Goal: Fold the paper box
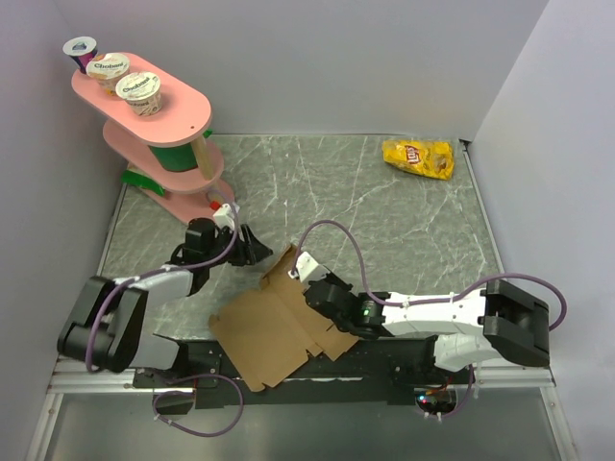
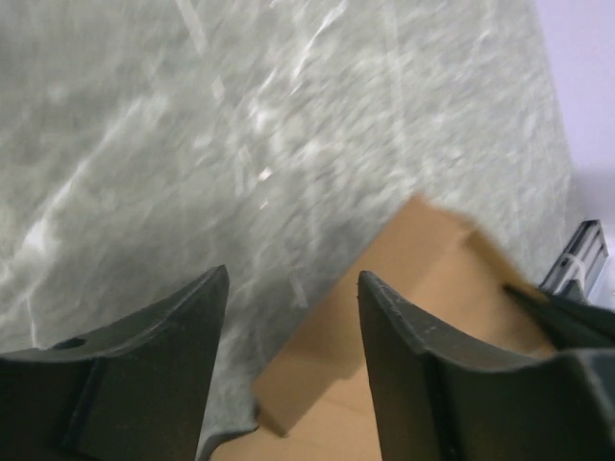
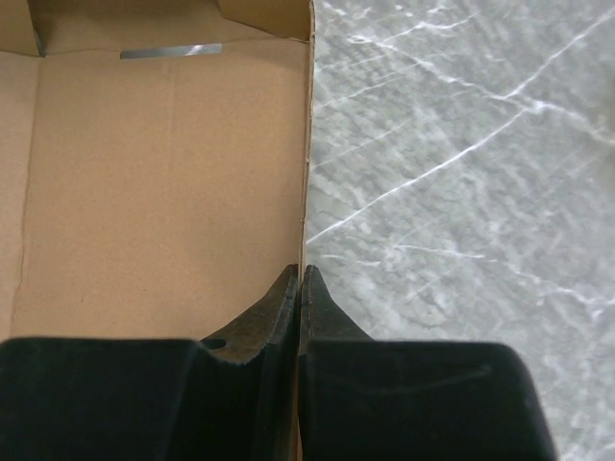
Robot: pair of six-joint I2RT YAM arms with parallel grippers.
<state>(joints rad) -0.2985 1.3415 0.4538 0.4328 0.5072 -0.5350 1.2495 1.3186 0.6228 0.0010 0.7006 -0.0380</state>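
Note:
The paper box (image 1: 269, 327) is a flat brown cardboard sheet with flaps, lying at the table's near edge between the two arms. My right gripper (image 1: 312, 288) is shut on its right edge. In the right wrist view the closed fingertips (image 3: 301, 274) pinch the thin edge of the paper box (image 3: 163, 182), with its panel spreading to the left. My left gripper (image 1: 259, 252) hovers just beyond the sheet's far corner. It is open, with nothing between the fingers. In the left wrist view the left gripper (image 2: 293, 283) frames a flap of the paper box (image 2: 423, 279) below it.
A pink tiered stand (image 1: 183, 106) holding yogurt cups stands at the back left, close behind the left arm. A yellow chip bag (image 1: 418, 157) lies at the back right. Grey marble table (image 1: 384, 221) stretches between; walls close in on both sides.

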